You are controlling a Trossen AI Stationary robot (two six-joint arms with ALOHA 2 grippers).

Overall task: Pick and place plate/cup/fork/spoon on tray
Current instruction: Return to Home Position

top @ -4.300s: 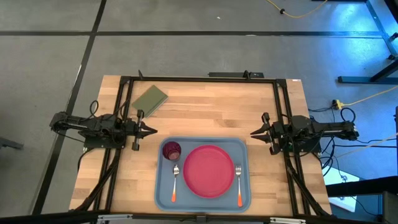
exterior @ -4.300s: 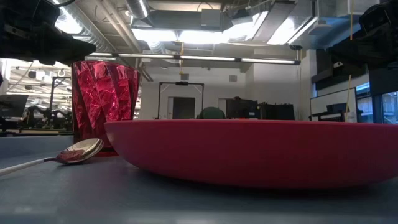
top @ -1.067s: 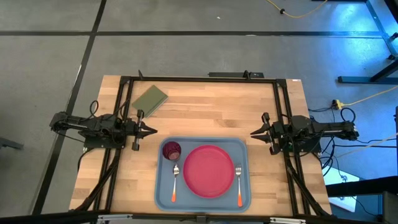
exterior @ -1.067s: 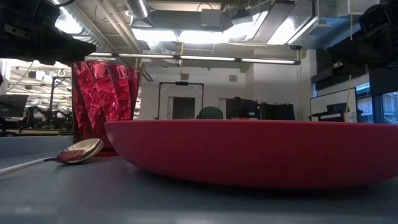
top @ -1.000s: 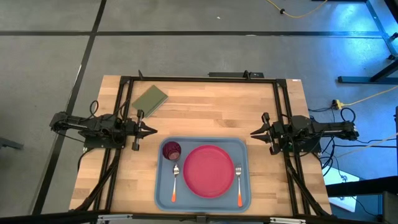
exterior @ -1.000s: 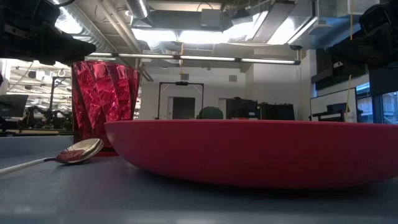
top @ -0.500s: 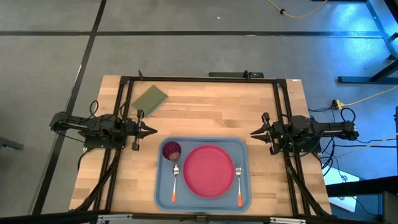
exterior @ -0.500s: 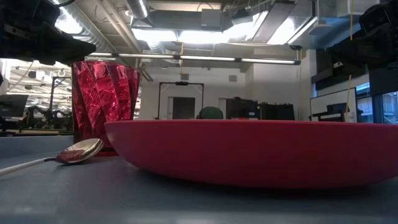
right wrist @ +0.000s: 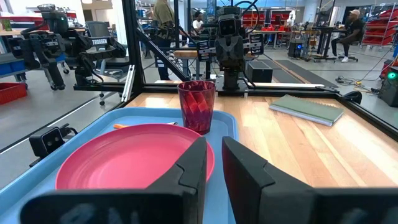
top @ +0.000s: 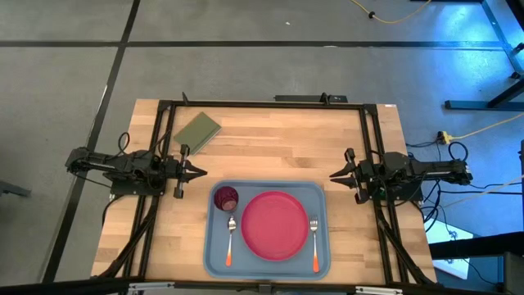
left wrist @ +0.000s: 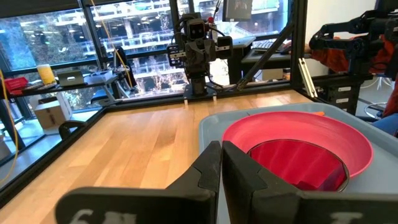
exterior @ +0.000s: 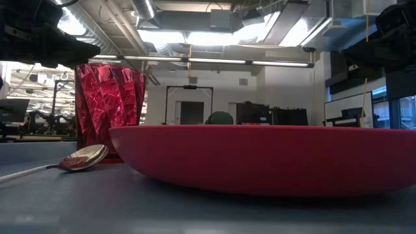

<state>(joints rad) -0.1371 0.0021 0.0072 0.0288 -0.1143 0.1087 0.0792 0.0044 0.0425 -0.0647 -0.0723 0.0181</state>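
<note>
All four pieces are lying on the tray [top: 215,260], so I am judging the placing done and the step in hand to be the return to rest.

My left gripper [top: 202,172] is hanging over the bare table [top: 270,147] with its fingers pressed together, holding nothing. My right gripper [top: 332,174] is facing it across the wood, fingers a narrow slit apart, also empty.

The tray is lying between the two, a little aside of the line joining them. The cup [top: 226,197] is sitting in the corner nearest my left tips, with the spoon [top: 230,240] just beyond it. The plate [top: 277,224] is filling the middle, and the fork [top: 313,242] is lying along the side nearest my right tips.

The next move, as I read it, is asking only for settling, with no reaching inward. The tray rim is sitting near both sets of tips, so any drop would be risking a knock. Open room is lying away from the tray, where only a green notebook [top: 197,130] is resting, apart from my left gripper.
</note>
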